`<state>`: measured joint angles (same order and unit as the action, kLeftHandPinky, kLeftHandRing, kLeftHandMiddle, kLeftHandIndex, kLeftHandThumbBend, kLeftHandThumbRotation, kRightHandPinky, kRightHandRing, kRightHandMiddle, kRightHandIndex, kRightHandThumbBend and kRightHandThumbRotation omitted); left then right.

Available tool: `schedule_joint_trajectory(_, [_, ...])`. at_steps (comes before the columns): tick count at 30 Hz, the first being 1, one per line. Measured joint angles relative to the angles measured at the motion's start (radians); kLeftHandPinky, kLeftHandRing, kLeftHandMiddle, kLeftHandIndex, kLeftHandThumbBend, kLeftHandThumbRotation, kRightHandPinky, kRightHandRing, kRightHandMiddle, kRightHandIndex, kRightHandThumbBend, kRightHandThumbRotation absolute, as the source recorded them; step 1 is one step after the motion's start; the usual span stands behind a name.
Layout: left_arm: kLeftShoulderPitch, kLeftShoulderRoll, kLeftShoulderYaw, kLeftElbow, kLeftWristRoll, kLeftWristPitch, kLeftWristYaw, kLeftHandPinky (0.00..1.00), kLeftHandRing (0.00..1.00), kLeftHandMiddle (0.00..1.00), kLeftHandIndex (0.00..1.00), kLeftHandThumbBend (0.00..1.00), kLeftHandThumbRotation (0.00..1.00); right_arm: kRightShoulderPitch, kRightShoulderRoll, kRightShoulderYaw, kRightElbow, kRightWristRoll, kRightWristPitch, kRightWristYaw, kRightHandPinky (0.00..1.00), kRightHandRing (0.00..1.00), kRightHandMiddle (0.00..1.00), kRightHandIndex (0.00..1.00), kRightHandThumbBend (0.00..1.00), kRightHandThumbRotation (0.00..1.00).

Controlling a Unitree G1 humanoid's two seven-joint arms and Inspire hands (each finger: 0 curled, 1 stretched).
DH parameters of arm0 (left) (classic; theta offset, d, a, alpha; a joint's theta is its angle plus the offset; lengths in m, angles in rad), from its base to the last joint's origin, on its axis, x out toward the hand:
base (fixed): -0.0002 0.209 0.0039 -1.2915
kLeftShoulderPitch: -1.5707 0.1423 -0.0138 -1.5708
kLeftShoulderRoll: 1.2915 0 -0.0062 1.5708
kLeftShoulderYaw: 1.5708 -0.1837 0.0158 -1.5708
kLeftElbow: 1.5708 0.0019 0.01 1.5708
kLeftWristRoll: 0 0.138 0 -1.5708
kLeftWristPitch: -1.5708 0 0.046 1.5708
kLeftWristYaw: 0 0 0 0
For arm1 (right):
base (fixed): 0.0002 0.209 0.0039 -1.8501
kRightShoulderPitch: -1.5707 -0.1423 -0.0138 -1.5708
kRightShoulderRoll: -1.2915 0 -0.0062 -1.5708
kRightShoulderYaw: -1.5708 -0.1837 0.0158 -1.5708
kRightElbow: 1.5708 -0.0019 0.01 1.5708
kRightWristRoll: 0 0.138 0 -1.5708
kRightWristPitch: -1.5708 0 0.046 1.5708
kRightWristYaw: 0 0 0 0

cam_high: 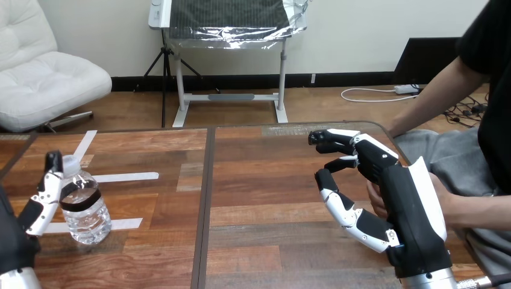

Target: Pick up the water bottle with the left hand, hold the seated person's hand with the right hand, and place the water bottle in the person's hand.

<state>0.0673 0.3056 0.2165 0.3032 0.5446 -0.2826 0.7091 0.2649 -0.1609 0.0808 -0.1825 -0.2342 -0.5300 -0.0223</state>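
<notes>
A clear water bottle [85, 208] with a white cap and a dark label band stands upright on the wooden table [259, 180] at the near left. My left hand [43, 198] is at the bottle's left side, with a straight finger lying along it; nothing is curled round the bottle. At the right, my right hand [398, 186] hovers over the table's right edge, its fingers loosely bent and holding nothing, its thumb stretched away from me. The person's hand [375, 201] shows just behind and under my right hand, mostly hidden. I cannot tell whether the two touch.
White tape strips [126, 176] lie on the table near the bottle. The person's other arm [431, 99] reaches down to the table's far right corner. A dark seam [205, 198] runs down the table between the two halves.
</notes>
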Motion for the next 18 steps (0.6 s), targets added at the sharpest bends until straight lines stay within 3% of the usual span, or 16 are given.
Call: schedule_joint_trajectory(18, [-0.102,0.007,-0.014,0.176,-0.163,0.034,-0.190,0.80,0.87,0.89,0.92,0.88,0.68,-0.001,-0.001,-0.007,0.007,0.005,-0.009,0.017,0.57,0.71,0.75,0.68,0.34,0.00])
